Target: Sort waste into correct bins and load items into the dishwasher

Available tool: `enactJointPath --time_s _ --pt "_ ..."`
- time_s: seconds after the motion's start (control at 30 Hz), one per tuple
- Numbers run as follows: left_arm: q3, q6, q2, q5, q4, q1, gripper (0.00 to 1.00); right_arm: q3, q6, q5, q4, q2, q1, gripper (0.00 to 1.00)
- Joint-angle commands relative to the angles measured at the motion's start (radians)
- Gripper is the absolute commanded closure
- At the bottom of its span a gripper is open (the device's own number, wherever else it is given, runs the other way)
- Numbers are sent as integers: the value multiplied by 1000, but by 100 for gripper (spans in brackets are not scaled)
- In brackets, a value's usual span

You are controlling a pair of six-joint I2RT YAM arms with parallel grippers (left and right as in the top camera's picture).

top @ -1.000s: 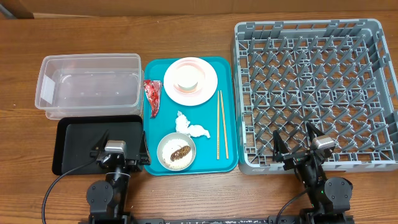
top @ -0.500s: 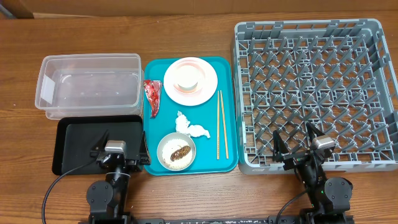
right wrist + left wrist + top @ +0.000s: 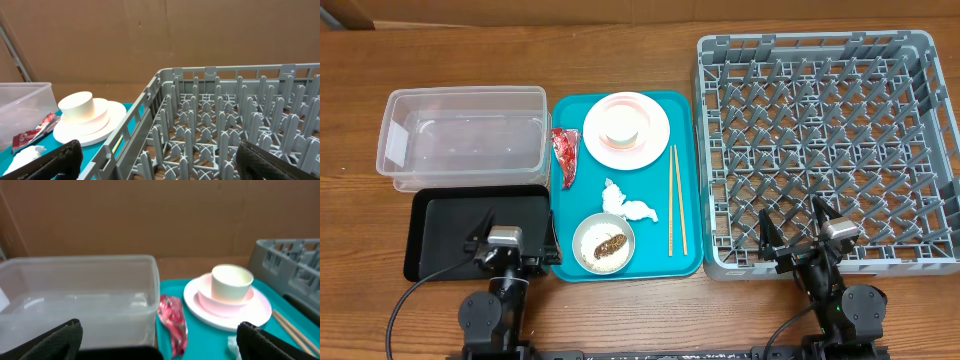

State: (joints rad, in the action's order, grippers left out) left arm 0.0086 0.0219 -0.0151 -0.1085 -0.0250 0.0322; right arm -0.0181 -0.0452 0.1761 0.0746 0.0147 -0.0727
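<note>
Left gripper (image 3: 518, 226) was recorded at the near table edge, over the near right corner of the shallow black rectangular tray (image 3: 445, 230), jaws spread wide and nothing between them. Right gripper (image 3: 791, 228) was noted likewise wide open and empty, over the near edge of the large square grey plastic dish rack (image 3: 820, 140).

No item was seen in the rack, in the black tray, or in the clear plastic rectangular tub (image 3: 465, 135) beyond it. Everything to be handled was found on the flat teal serving tray (image 3: 686, 120) between bins and rack:
- round pale-pink plate (image 3: 655, 135) at the far end, small white cup (image 3: 623, 122) seated in a pink bowl on it
- crumpled red foil wrapper (image 3: 565, 155) along the tray's left side, just beside the tub
- crumpled white tissue (image 3: 628, 203) mid-tray
- round white bowl (image 3: 582, 232) at the near end, holding loose white rice with brown bits (image 3: 605, 250)
- thin wooden chopsticks (image 3: 676, 200) laid lengthwise on the right, near the rack

The task was judged to be at its start, no step yet done. The wrapper was judged the nearest waste for the left arm: a reach forward and right would be called for, then a low pinch on thin foil lying flat. The chopsticks or cup would suit the right arm. Which bin takes which waste could not be told.
</note>
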Motion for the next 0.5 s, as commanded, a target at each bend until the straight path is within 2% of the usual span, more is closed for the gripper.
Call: enactJointPath --time_s 0.0,0.1,0.23,0.33,0.47 --pt "4 -18 11 -132 72 -3 0 10 -1 -3 -6 -12 2 0" --pt "50 -16 11 -261 132 -3 0 10 -1 -3 -6 -12 2 0" --pt "143 66 11 -332 68 -3 0 10 -1 -3 -6 -12 2 0" --pt "253 99 11 -343 -87 -3 0 10 -1 -3 -6 -12 2 0" --pt "463 97 -2 -321 -366 -3 0 10 -1 -3 -6 -12 2 0"
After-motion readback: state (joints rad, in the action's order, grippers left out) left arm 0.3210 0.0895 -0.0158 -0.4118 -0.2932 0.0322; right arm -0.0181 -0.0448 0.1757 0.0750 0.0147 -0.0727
